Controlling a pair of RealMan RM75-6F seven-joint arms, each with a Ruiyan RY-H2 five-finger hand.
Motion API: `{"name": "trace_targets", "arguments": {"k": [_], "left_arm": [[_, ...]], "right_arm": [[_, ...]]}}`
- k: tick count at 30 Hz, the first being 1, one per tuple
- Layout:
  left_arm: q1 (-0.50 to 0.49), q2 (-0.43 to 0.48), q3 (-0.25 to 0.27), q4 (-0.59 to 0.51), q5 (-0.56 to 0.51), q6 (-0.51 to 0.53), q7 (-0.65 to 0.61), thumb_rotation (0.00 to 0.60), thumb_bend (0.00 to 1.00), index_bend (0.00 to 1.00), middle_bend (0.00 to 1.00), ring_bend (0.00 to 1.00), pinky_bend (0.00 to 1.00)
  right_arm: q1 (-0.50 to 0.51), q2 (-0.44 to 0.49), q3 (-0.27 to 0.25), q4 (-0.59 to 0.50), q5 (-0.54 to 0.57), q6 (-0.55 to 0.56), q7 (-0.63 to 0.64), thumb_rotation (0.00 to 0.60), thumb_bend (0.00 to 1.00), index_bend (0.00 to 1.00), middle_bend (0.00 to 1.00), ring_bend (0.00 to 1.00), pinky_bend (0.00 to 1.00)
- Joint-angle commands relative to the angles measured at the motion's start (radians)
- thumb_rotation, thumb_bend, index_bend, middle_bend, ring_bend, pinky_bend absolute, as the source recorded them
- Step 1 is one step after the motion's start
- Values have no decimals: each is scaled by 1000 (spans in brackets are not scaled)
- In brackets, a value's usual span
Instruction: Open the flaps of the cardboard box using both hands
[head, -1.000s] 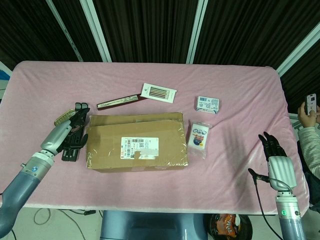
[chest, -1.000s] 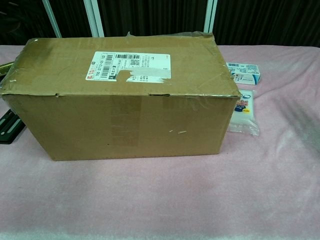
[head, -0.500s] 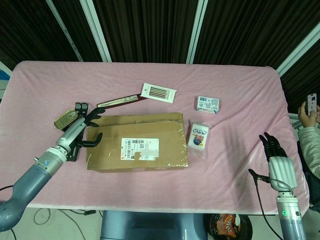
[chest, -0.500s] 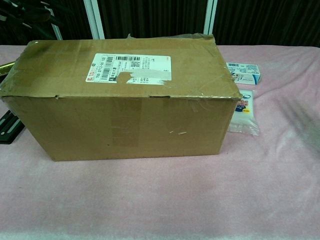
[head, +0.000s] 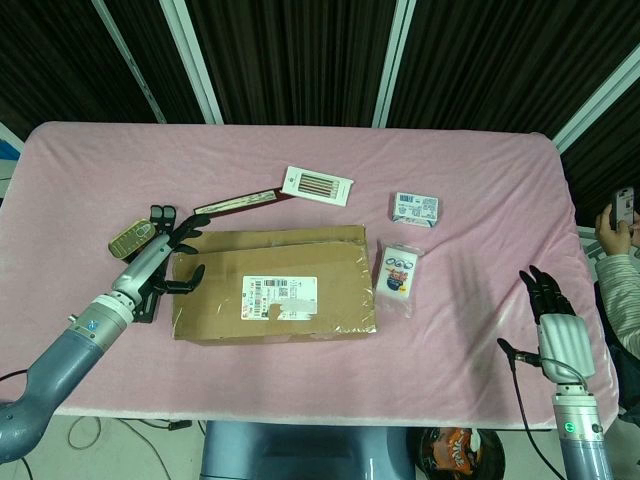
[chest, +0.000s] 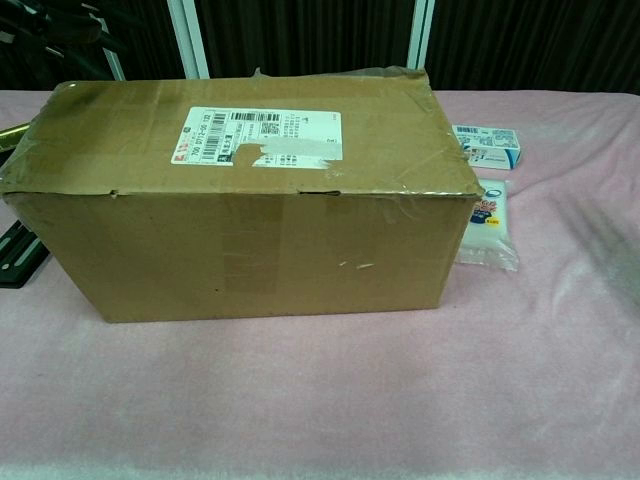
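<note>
Creased, taped rectangular cardboard box (head: 272, 283) on fuzzy pink tabletop (head: 480, 200); left hand (head: 165, 262) splayed, empty, at its end; right hand (head: 552, 310) flat, holding nothing.

Matt brown cardboard box (chest: 250, 200), glossy tape (chest: 420, 190), soft pink cloth table (head: 480, 190)

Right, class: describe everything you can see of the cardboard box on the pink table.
The box is plain brown cardboard, oblong, lying with its long side across the pink table. Its top flaps are down and look shut, under clear, wrinkled tape. A white shipping label with barcodes sits on top, partly torn or covered. The corners look dented. The left hand, fingers spread, is at its left end, seemingly touching it. A small packet lies close by its right end.
</note>
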Motion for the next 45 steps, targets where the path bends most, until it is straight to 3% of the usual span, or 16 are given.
{"name": "trace_targets", "arguments": {"k": [1, 29, 38, 45], "left_arm": [[-4, -4, 7, 3, -3, -5, -2, 600, 527, 32, 64, 86, 226], [-16, -39, 40, 12, 18, 41, 11, 600, 527, 36, 64, 86, 226], [11, -17, -3, -34, 90, 7, -96, 600, 527, 47, 65, 86, 245], [75, 44, -81, -119, 202, -8, -284, 600, 526, 53, 83, 97, 254]], "right_arm": [[0, 0, 0, -1, 0, 0, 0, 600, 188, 0, 0, 0, 219], [-4, 4, -2, -9, 5, -4, 5, 600, 201, 0, 0, 0, 219], [-4, 5, -2, -10, 6, -5, 5, 600, 202, 0, 0, 0, 219], [-5, 6, -1, -11, 7, -5, 9, 600, 202, 0, 0, 0, 219]]}}
